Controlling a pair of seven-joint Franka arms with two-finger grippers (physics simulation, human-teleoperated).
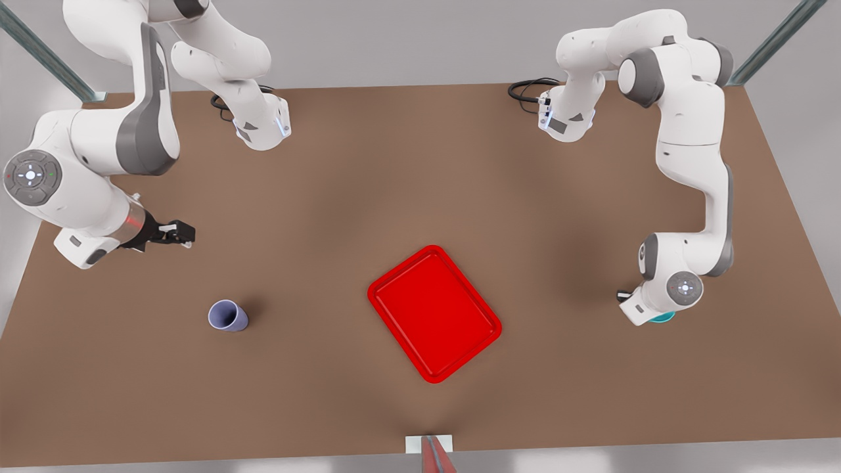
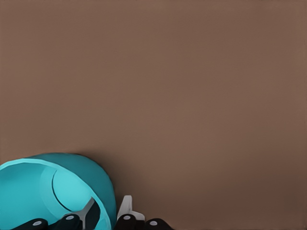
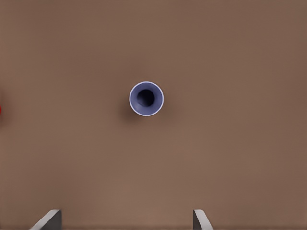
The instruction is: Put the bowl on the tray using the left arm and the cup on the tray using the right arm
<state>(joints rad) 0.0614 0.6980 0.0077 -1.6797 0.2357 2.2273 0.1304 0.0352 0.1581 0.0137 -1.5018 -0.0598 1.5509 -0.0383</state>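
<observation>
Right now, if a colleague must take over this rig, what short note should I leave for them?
Left gripper: at the bowl, one finger inside the rim, one outside; at the front view's right, off the tray.
Right gripper: open, above the table, the cup below it, untouched, upright at the front view's left.
Done: nothing is on the tray.
Left: lift the bowl to the tray; grasp the cup and place it too.

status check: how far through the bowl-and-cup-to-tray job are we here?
Done: nothing placed; the red tray holds nothing.
In hand: the left gripper straddles the rim of the teal bowl, one finger inside, one outside, at the front view's right. I can't tell whether it is lifted.
Left: the lavender cup stands ungrasped on the table; the right gripper hangs above it, fingers spread. Both carries and placements remain.
</observation>
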